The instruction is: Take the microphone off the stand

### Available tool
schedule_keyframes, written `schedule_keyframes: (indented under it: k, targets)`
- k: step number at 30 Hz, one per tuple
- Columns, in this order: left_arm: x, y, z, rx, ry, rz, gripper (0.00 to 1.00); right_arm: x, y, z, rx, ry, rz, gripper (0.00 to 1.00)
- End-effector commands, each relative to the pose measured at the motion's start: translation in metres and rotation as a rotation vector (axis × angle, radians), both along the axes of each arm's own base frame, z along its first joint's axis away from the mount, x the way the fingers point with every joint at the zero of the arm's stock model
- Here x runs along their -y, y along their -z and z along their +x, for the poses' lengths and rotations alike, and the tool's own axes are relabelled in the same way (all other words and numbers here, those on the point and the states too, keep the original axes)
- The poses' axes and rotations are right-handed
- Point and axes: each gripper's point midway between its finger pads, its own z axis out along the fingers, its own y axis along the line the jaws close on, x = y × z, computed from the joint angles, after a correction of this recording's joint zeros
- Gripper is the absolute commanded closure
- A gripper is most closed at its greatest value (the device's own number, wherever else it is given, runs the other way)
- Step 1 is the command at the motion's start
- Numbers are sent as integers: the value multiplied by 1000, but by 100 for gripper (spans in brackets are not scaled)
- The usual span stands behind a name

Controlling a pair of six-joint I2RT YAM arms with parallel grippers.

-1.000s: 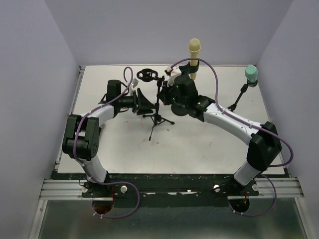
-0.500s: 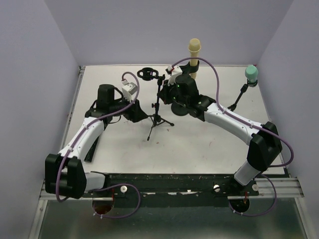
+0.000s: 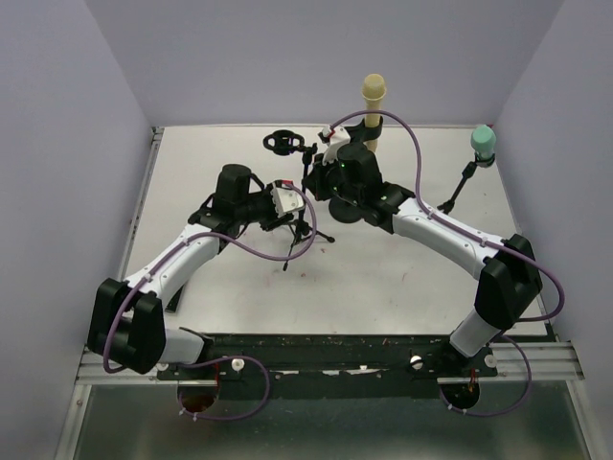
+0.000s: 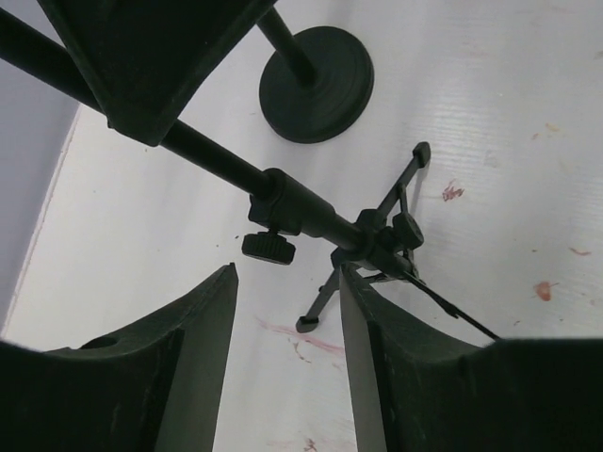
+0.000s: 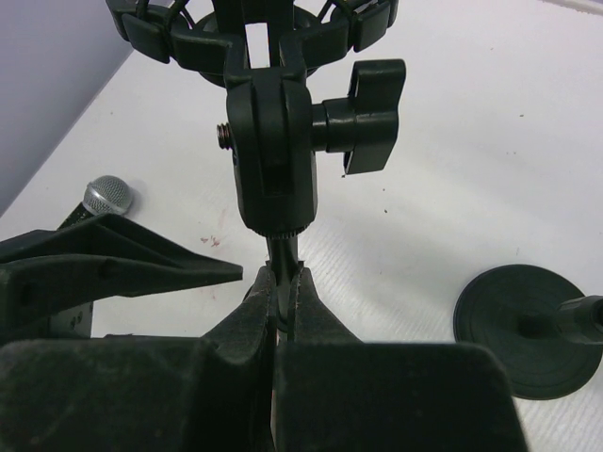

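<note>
My right tool [image 5: 283,275] is pinched together on the thin post of the tripod stand [image 4: 292,202], just under the shock mount [image 3: 283,144], whose ring looks empty from above. The microphone [image 5: 99,201] shows at middle left of the right wrist view, silver head to the upper right and body running toward lower left. It seems to lie on the counter [image 3: 383,278] beyond my left tool [image 4: 287,273]. That tool's fingers stand apart with nothing gripped, and the stand's slanted pole crosses the frame above their tips. I judge the microphone already off the stand, with my left arm the nearer one to it.
</note>
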Motion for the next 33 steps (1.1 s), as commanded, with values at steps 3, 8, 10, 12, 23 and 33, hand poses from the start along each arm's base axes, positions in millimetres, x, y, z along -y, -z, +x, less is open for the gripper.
schedule_keyframes:
  k: [3,8,10,12,23,33]
  targets:
    - [6,-9,24,137,20,59,49,-7,-34,0,62,-15,89,99]
    - [11,-8,23,126,23,52,52,-7,-30,-1,52,-17,84,99]
    - [13,-6,24,124,23,56,54,-7,-29,-1,49,-16,85,99]
    - [15,-4,25,123,22,63,57,-10,-30,-4,44,-44,93,99]
    - [14,-4,20,27,-2,67,100,-7,-34,-4,64,-38,89,99]
    - [31,-62,-5,-814,-97,-473,100,-2,-40,-9,84,-33,111,100]
